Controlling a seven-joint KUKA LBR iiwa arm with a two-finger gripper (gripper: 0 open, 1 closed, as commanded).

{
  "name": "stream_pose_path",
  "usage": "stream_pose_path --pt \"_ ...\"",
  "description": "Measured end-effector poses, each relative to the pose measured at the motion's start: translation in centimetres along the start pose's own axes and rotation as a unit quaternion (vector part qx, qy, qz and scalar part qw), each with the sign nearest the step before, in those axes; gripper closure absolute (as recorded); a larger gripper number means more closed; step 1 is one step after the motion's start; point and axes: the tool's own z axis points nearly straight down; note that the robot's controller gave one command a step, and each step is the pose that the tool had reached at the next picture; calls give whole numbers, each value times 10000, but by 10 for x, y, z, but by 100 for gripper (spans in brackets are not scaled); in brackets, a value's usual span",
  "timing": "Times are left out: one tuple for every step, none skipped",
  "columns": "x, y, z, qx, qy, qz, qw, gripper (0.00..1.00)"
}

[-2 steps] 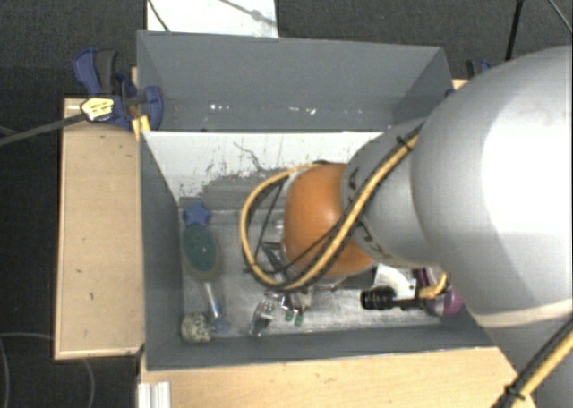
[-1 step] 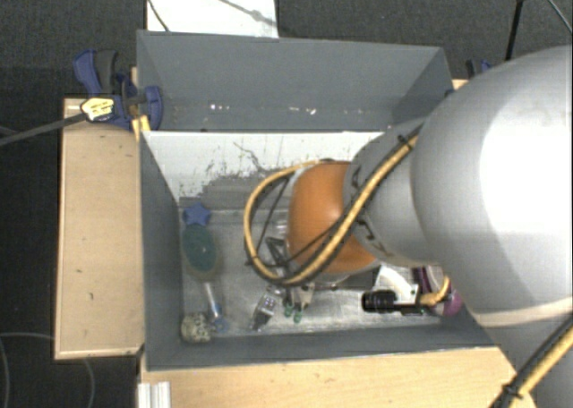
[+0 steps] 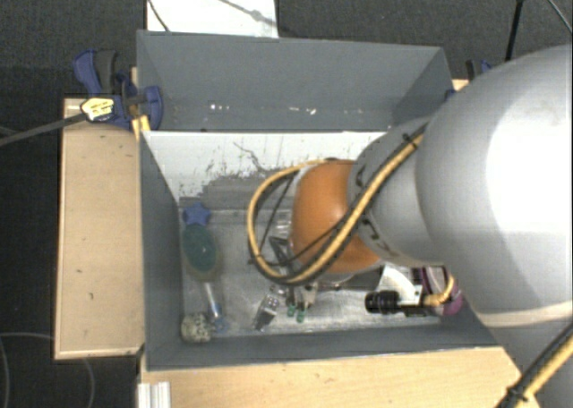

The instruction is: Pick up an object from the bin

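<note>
Grey arm (image 3: 501,200) holds its gripper (image 3: 298,306) low beside a small dark piece (image 3: 266,313); jaw spread cannot be told.

This looks like a robotics lab where I work: a bare grey metal bin (image 3: 286,84) with dark carpet (image 3: 45,21) around it, a black cable (image 3: 40,129) trailing over the floor left of the bin, and a thin black stand rod (image 3: 519,4) beyond the bin's far right corner.
</note>
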Motion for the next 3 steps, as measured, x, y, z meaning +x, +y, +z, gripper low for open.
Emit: stream_pose_path --pt "-23 0 1 0 -10 -513 9987 0" --pt "-81 -23 -41 1 -40 -619 9981 0" --pt "-93 -17 7 3 0 819 9966 0"
